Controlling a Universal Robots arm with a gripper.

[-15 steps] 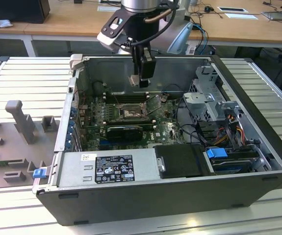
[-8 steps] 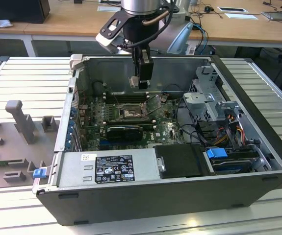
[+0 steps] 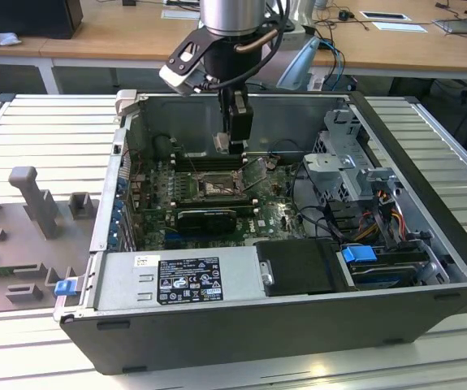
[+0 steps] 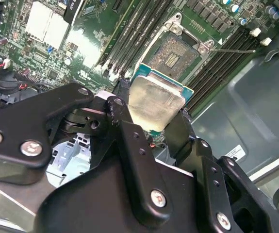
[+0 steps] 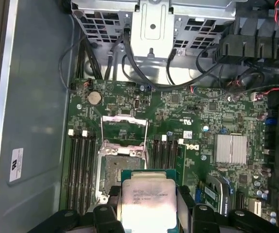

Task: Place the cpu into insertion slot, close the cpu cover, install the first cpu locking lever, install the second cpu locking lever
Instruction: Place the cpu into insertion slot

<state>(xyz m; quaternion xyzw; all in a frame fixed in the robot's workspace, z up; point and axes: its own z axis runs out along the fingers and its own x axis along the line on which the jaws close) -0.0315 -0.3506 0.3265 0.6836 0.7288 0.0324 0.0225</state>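
Cpu (image 5: 146, 199) is up in the air inside the open case (image 3: 298, 333), not seated. The jaws are clenched on two opposite edges of it, one finger (image 4: 122, 99) on each side. It's a square chip, so there's no real long axis. Its silvery lid side faces the wrist cameras, with a green edge (image 4: 166, 80) peeking out around it. In the first wrist view its edges run square with the slot (image 5: 122, 167). There it sits over the slot's edge on the far side from the drive cage (image 5: 151, 29).

The slot is bare, with dark contacts showing in the second wrist view (image 4: 178, 56). The cover (image 5: 123, 127) is flipped open on the drive-cage side. Memory slots (image 5: 78, 167) run along both sides of it.

In the exterior view the cpu (image 3: 222, 143) hangs just above the slot (image 3: 214, 185), and the case sits on a slatted worktop (image 3: 46, 130).
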